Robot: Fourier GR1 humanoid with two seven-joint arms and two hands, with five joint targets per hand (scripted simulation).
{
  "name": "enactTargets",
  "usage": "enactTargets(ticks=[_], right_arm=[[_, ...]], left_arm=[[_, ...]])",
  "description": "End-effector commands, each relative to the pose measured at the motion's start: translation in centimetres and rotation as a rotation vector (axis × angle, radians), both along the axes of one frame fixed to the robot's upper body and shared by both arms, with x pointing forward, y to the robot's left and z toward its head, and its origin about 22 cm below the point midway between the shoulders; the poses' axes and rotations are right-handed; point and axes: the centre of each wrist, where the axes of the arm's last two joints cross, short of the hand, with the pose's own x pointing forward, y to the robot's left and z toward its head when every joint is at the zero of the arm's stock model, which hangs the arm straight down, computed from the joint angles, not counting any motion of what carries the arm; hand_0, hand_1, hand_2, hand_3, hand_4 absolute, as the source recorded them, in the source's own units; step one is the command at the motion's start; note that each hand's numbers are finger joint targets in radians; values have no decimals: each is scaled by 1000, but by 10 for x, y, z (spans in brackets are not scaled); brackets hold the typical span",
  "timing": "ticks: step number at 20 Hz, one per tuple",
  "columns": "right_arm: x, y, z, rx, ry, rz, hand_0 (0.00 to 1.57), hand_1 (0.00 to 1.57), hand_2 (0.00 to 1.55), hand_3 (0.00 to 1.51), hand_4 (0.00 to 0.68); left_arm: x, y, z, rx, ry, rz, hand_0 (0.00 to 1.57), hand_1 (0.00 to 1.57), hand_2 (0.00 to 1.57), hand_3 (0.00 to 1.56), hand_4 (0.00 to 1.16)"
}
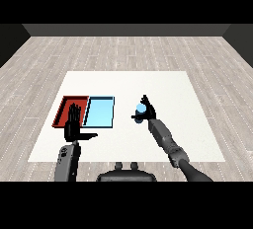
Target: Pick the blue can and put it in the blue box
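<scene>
The blue can [141, 109] stands upright on the white table [183, 124], its long axis vertical and its top pointing up, at 3 o'clock from the light blue tray [100, 113] and well apart from it. The right hand [147, 111] is at the can, fingers and thumb curled around it. The left hand [74, 123] has straight fingers, thumb out, holding nothing, over the red tray [65, 109].

We've got a blue can [141, 108], a light blue tray [100, 112] next to a red tray [64, 107], white table [163, 90], black hands on grey forearms [163, 136], grey wood-plank floor [123, 50].
</scene>
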Motion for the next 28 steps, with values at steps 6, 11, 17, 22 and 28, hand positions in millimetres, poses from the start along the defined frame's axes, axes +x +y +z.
enactTargets(ticks=[6,11,17,22,28], right_arm=[[3,11,0,-185,37,-71,1563,1563,1481,1445,659],[-6,10,-4,-175,55,-75,1559,1559,1492,1442,683],[-5,0,6,-180,-47,-81,1512,1512,1461,1413,655],[7,22,47,-176,-134,-80,1472,1472,1451,1410,649],[19,18,69,-155,-239,-15,1470,1470,1441,1409,651]], left_arm=[[-8,8,7,12,5,-12,0,0,0,0,0],[-2,8,8,0,-19,-11,0,0,0,0,0],[16,-11,-3,10,16,-42,0,0,0,0,0],[4,-34,0,72,36,-41,0,0,0,0,0],[31,-56,-4,36,111,-131,0,0,0,0,0]])
